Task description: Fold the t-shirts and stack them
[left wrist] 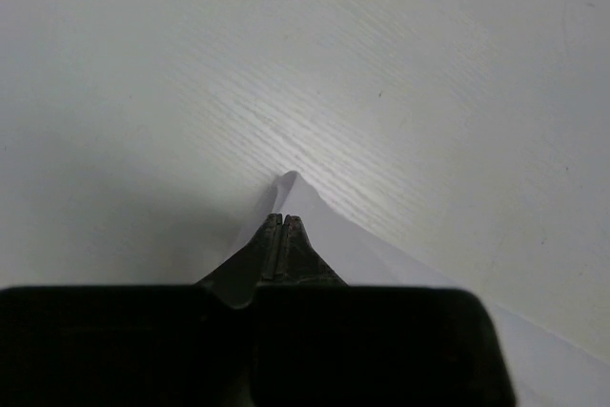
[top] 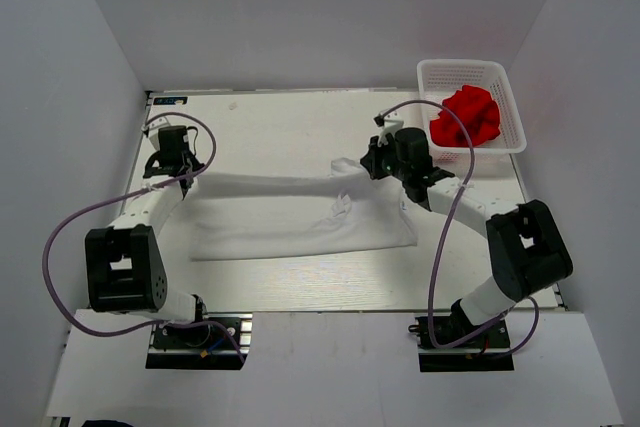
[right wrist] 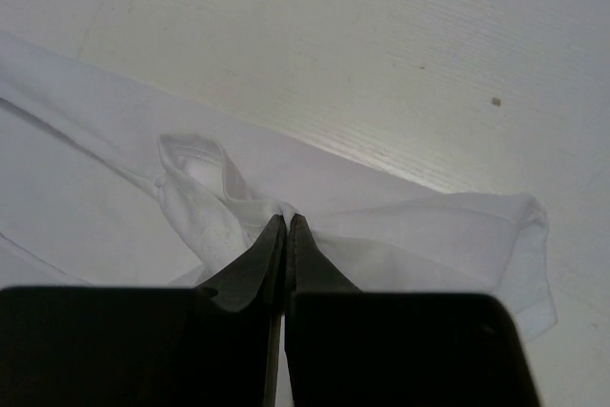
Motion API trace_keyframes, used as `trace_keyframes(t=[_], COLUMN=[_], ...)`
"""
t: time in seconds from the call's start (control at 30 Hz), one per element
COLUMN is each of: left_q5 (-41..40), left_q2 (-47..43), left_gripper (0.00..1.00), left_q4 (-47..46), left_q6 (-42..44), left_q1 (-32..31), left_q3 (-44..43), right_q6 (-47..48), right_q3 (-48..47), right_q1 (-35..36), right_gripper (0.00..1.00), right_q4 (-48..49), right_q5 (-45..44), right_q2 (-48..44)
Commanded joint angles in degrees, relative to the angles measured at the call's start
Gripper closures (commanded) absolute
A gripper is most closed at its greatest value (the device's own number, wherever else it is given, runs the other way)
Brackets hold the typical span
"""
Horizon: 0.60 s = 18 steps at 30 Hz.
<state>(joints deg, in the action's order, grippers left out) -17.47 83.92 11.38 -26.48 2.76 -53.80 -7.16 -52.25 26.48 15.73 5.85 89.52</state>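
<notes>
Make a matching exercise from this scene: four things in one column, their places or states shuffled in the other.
1 white cloth t-shirt
2 bright red cloth t-shirt
3 white plastic mesh basket
4 left gripper

A crumpled inside the basket
B far right corner of the table
C shut on a white shirt corner
D spread out mid-table, upper edge lifted

Pairs: 1-D, 2-A, 3-B, 4-C

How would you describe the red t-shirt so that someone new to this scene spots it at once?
Start at the table and look to its far right corner, where a white mesh basket sits. The red t-shirt lies crumpled inside it. It is the only bright red thing in view; the white t-shirt is stretched across the table's middle instead.
</notes>
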Motion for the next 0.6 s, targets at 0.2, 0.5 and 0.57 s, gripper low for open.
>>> trace_keyframes(t=[0.2,0.5,0.57], left_q5=[-3.18,-5.73,-5.73], left_q2=[-5.52,-7.36,-7.89], left_gripper=[1.00,1.00,0.73], left_q4=[-1.53,8.73,12.16], left_q6=[-6.39,-20.77,-25.09], left_q1=[-0.30,-0.30,-0.30], left_q3=[9.23,12.92,14.07], right_q6=[-2.33,-6.72,-8.48], right_q3=[7.15,13.83,17.17], right_q1=[1.82,3.31,3.58], right_gripper=[1.00,0.96,0.85], right_q4=[2.73,2.65,2.56], right_q5=[-1.98,-2.16,0.81], right_q2=[-5.58,-8.12,-9.27])
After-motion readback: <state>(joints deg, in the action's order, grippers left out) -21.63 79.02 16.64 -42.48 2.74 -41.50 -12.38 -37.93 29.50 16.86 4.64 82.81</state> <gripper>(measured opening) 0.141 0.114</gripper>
